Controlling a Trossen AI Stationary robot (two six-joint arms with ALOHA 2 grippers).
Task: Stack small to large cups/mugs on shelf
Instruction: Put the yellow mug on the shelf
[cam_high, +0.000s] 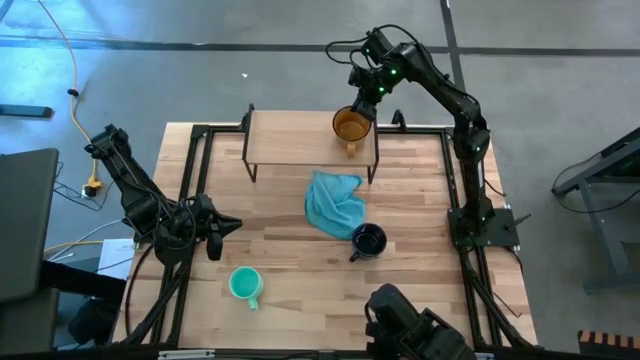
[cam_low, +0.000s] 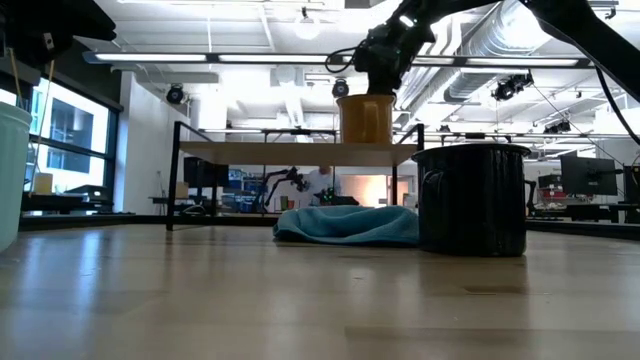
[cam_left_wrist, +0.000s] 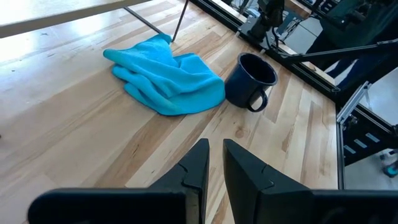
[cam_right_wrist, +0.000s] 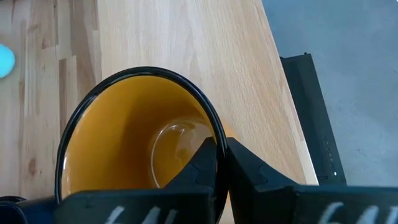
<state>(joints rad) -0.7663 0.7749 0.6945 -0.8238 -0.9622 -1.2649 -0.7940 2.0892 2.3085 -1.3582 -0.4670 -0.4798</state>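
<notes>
three mugs are here. the yellow mug (cam_high: 351, 126) stands upright on the shelf (cam_high: 290, 138), near the shelf's right end. the right gripper (cam_high: 366, 104) is over it, and its fingers (cam_right_wrist: 208, 163) are pinched on the mug's rim, one inside the mug and one outside. from inside, the mug looks bright yellow with a dark rim.

the shelf is a small wood board on thin black legs. it stands at the far side of the tabletop (cam_high: 290, 260).

a blue cloth (cam_high: 334, 202) lies in a heap on the tabletop, just in front of the shelf. the dark mug (cam_high: 368, 241) stands upright just beside the cloth, on the near side, with its handle pointing to the left. the green mug (cam_high: 245, 284) stands well apart from both, nearer the left front of the tabletop.

the left gripper (cam_high: 218, 233) hangs high over the left side of the tabletop, near the green mug. its fingers (cam_left_wrist: 196, 168) are almost closed, with only a thin gap, and they hold nothing. they point toward the cloth and the dark mug.
</notes>
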